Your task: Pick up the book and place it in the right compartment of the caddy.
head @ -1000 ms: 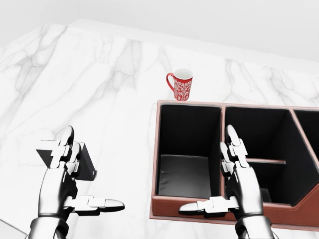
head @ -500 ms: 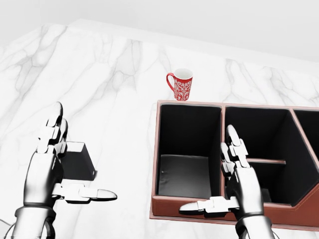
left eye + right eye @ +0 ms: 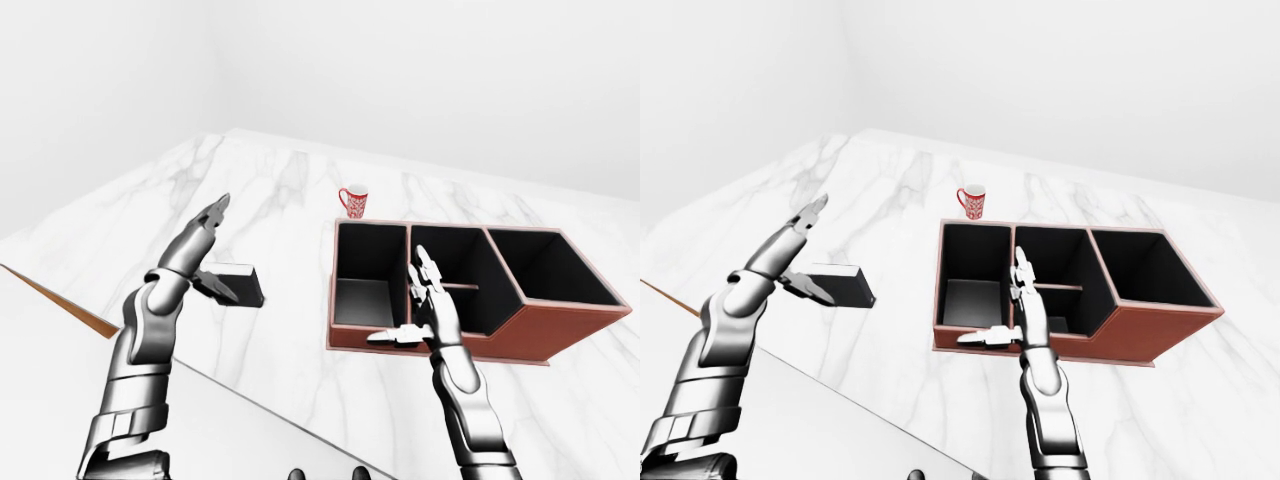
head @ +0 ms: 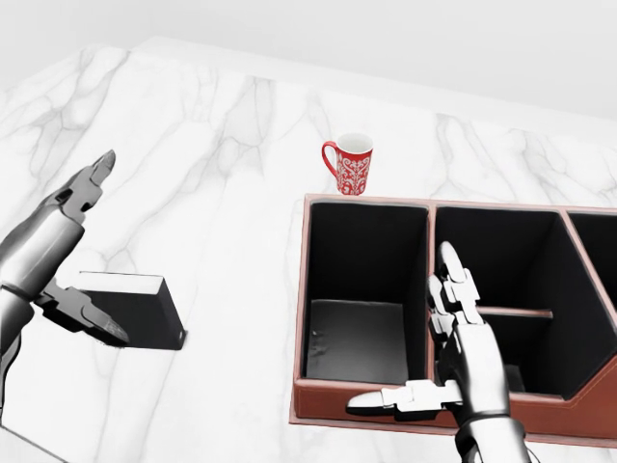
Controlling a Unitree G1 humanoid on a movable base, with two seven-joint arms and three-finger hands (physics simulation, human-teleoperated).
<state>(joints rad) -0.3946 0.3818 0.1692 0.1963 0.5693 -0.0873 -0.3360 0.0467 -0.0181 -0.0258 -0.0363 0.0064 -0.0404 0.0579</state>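
In the left-eye view, the small dark rectangular book [image 3: 233, 285] stands upright on the white marble tabletop [image 3: 280, 200], well left of the brown leather three-compartment caddy [image 3: 520, 325]. The left robot hand [image 3: 200, 252] hangs above it, fingers spread, holding nothing. In the head view, the right robot hand [image 4: 453, 362] floats open and empty over the caddy's near wall, and a red patterned mug [image 4: 350, 163] stands just beyond the caddy. The right-eye view shows the right compartment [image 3: 1145, 268] vacant. The reach is in hand; next, the left robot hand likely must lower and close round the book.
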